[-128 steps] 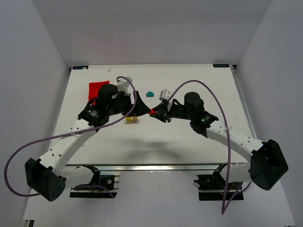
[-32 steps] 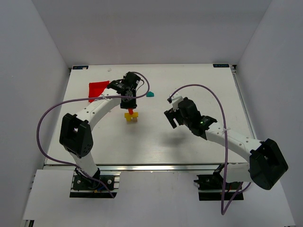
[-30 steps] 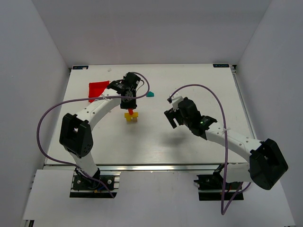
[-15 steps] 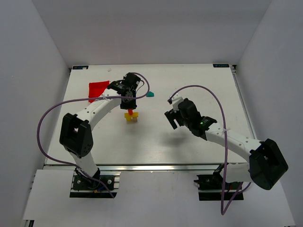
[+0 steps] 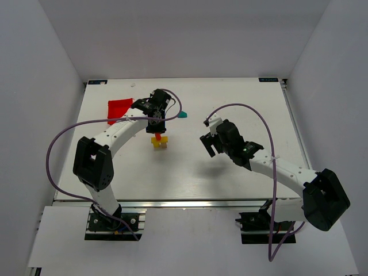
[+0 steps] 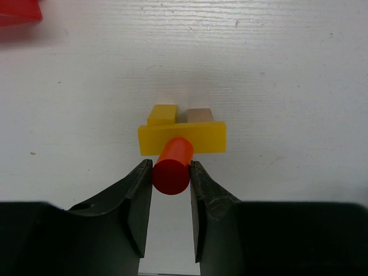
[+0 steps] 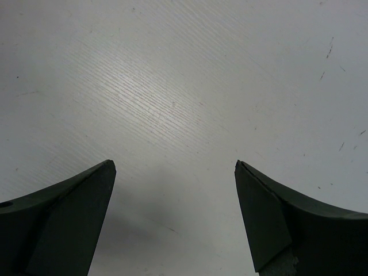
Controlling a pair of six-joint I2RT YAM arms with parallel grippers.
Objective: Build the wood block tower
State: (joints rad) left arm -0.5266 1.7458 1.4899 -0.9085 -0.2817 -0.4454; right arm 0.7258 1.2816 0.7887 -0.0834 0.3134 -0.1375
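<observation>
Left wrist | left fingers (image 6: 135,201) grip red cylinder (image 6: 172,164) | over yellow bar (image 6: 204,138) edge

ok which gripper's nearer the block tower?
Left. The left gripper is right at the wood block tower, shut on the red cylinder over its yellow plank. The right gripper hangs open over the table, off to the tower's right.

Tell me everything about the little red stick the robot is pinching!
It is a short red cylinder, smooth like painted wood, with a flat round end facing the left wrist camera and a side that looks more orange. The left gripper pinches it, with one black finger pressing on each side. It points down at the middle of the yellow bar that tops the block stack on the white table. Whether its lower end touches that bar cannot be told.
</observation>
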